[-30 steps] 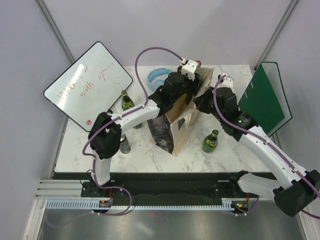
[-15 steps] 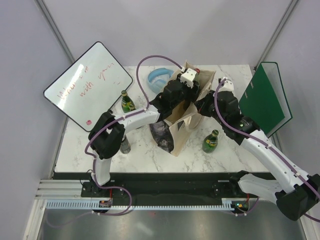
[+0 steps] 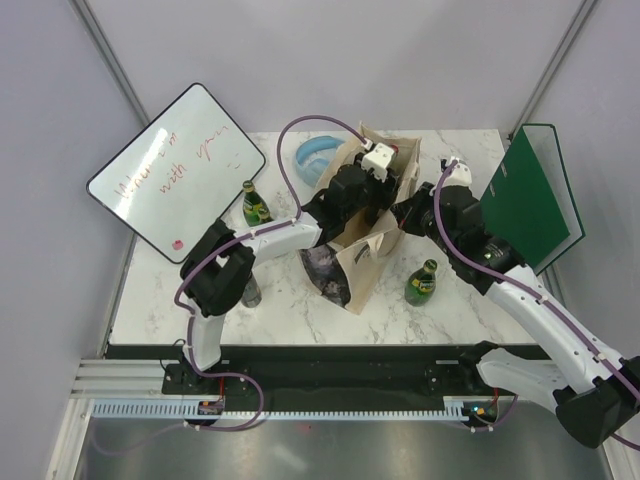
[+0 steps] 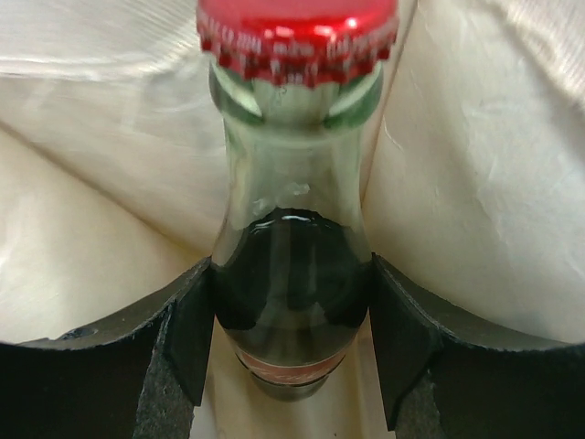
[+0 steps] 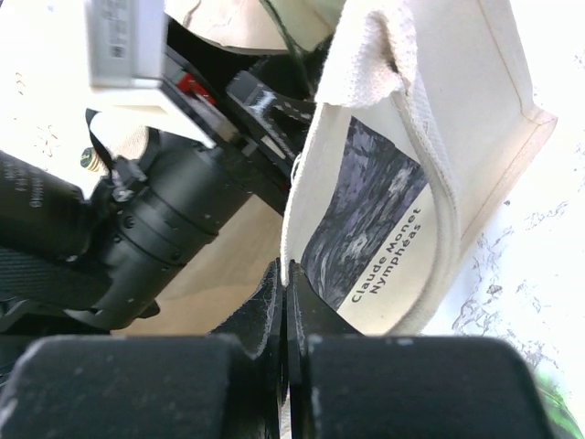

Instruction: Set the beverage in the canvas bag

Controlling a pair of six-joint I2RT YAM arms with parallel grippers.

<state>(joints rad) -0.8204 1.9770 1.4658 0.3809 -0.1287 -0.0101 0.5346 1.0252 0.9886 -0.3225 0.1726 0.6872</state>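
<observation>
The canvas bag (image 3: 362,268) stands mid-table, beige with a dark grey print; its mouth is open. My left gripper (image 3: 366,192) reaches down into the mouth. In the left wrist view it (image 4: 292,340) is shut on a glass cola bottle (image 4: 292,274) with a red cap and dark liquid, and the bag's beige inner walls (image 4: 475,183) lie all around. My right gripper (image 3: 404,212) is shut on the bag's right rim; in the right wrist view it (image 5: 286,274) pinches the cloth edge (image 5: 306,197) beside the printed face (image 5: 375,210).
A green bottle (image 3: 423,283) stands right of the bag, another (image 3: 255,205) to its left, and a small bottle (image 3: 249,290) stands near the left arm. A whiteboard (image 3: 175,170) leans at the left, a green binder (image 3: 530,195) at the right, and a blue bowl (image 3: 315,155) sits behind.
My left gripper has moved down and nearer, into the bag mouth, with the bottle. The bag's top has spread open. My right gripper has kept its hold on the rim.
</observation>
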